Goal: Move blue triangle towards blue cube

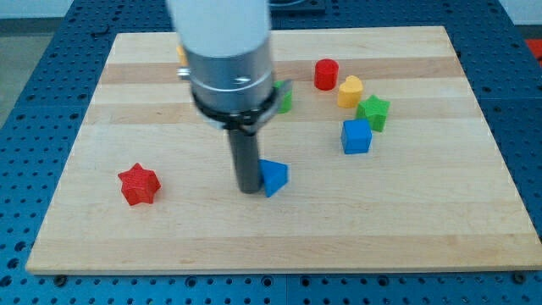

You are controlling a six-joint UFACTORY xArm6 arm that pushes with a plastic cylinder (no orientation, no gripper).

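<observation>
The blue triangle [274,177] lies near the middle of the wooden board [169,237]. My tip [249,190] touches its left side. The blue cube [356,135] sits to the view's upper right of the triangle, a clear gap away. The arm's white and dark body hangs over the board's top middle and hides what is behind it.
A green star [373,111], a yellow block [350,91] and a red cylinder [326,74] stand just above the blue cube. A red star [139,184] lies at the view's left. A green block [284,100] and an orange block [181,52] peek from behind the arm.
</observation>
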